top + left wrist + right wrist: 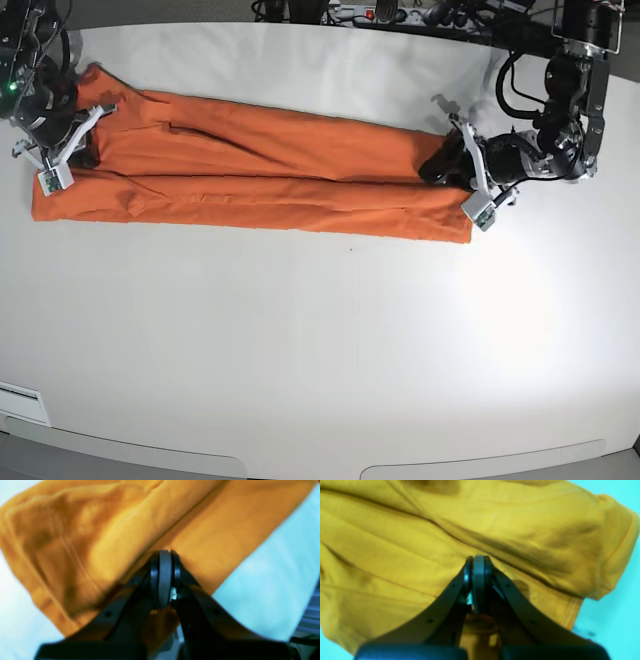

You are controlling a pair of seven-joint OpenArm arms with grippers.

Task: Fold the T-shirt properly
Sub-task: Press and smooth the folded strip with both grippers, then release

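The orange T-shirt point(270, 170) is held up over the white table point(320, 350) as a long, narrow band folded lengthwise, running left to right. My left gripper point(440, 168) is at the band's right end. In the left wrist view it point(165, 555) is shut, its tips pinched on the T-shirt point(100, 530) where a crease runs into them. My right gripper point(85, 152) is at the band's left end, by the sleeve. In the right wrist view it point(478, 558) is shut on a fold of the T-shirt point(395, 542). The collar tag is not visible.
Cables and a power strip point(380, 12) lie along the table's back edge. The table's curved front edge point(300, 462) is at the bottom. Bare white table surface stretches from the shirt to that front edge.
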